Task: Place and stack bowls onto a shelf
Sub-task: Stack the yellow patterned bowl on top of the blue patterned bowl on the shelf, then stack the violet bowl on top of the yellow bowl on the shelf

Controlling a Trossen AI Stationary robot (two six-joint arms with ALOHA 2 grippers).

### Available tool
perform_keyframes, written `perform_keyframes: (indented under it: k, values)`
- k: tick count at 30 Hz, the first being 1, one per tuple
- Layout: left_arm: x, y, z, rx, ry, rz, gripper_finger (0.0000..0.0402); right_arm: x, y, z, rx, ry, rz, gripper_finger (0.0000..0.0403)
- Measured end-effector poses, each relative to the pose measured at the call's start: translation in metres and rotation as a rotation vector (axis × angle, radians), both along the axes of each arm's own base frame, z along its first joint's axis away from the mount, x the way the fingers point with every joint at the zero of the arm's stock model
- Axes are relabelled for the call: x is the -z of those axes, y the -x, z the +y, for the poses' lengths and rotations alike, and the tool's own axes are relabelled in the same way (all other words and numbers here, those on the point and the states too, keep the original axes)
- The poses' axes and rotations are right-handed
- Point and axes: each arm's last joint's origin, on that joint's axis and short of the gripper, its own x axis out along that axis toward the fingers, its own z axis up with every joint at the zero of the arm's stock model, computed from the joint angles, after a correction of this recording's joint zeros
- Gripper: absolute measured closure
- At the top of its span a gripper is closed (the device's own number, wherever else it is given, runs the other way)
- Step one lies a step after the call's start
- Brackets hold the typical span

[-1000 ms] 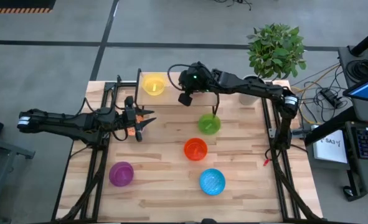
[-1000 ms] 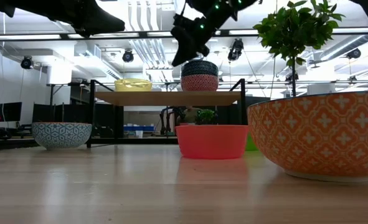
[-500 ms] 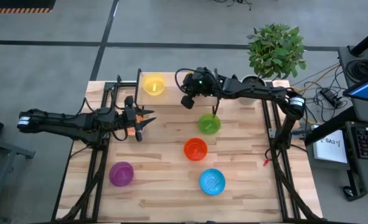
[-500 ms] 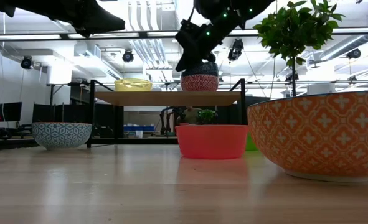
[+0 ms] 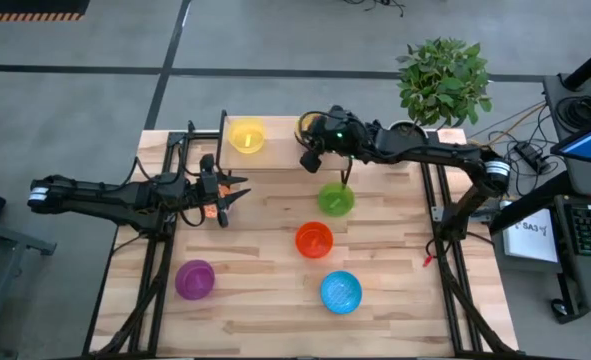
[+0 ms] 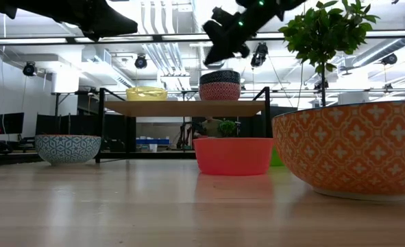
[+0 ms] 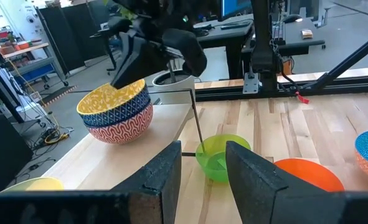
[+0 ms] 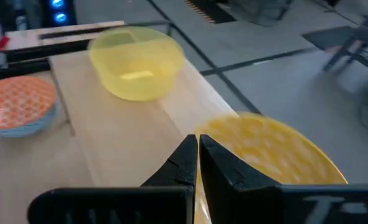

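The shelf [image 6: 188, 108] stands at the table's far edge. On its plank sit a plain yellow bowl [image 5: 247, 136] and a stack [image 7: 118, 109] of three: speckled yellow inside blue inside red-patterned. My right gripper [image 6: 223, 49] hovers just above this stack, shut, holding nothing; its wrist view shows the speckled yellow bowl [image 8: 271, 155] right under the fingers. Green [image 5: 336, 199], orange [image 5: 314, 239], blue [image 5: 341, 291] and purple [image 5: 195, 279] bowls rest on their bases on the table. My left gripper [image 5: 230, 195] waits open above the table's left part.
A grey pot [image 5: 405, 135] with a leafy plant [image 5: 443, 80] stands at the far right corner, beside the shelf's right end. The shelf's thin black legs [image 6: 101, 127] frame a low gap under the plank. Bare tabletop lies between the left gripper and the green bowl.
My right gripper has moved along the shelf toward the table's right edge. It dipped to the stack's rim half a second ago and has since risen clear above it. The stack and the other bowls have stayed where they were.
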Motion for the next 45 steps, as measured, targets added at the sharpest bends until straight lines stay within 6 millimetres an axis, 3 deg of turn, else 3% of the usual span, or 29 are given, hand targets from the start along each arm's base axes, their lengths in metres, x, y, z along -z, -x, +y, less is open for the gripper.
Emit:
perform_keyframes:
  k: [10, 16, 23, 28, 35, 45]
  values:
    - [0.0, 0.0, 0.0, 0.0, 0.0, -0.002, 0.0293, 0.036, 0.042, 0.012, 0.082, 0.004, -0.247, 0.0394]
    - [-0.001, 0.0, 0.0, 0.0, 0.001, -0.007, 0.0293, 0.048, 0.052, 0.014, 0.119, -0.019, -0.247, 0.0394]
    - [-0.001, 0.0, 0.0, 0.0, 0.001, -0.01, 0.0293, 0.044, 0.05, 0.014, 0.116, -0.014, -0.26, 0.0394]
    - [-0.001, 0.0, 0.0, 0.0, 0.001, -0.012, 0.0293, 0.03, 0.053, 0.02, 0.087, 0.012, -0.286, 0.0394]
    - [-0.001, 0.0, 0.0, -0.002, 0.019, -0.017, 0.0293, 0.021, 0.06, 0.055, -0.039, 0.047, -0.218, 0.0394]
    - [0.005, 0.001, 0.0, -0.028, 0.18, -0.005, 0.0293, 0.034, 0.078, 0.119, -0.296, 0.066, -0.052, 0.0394]
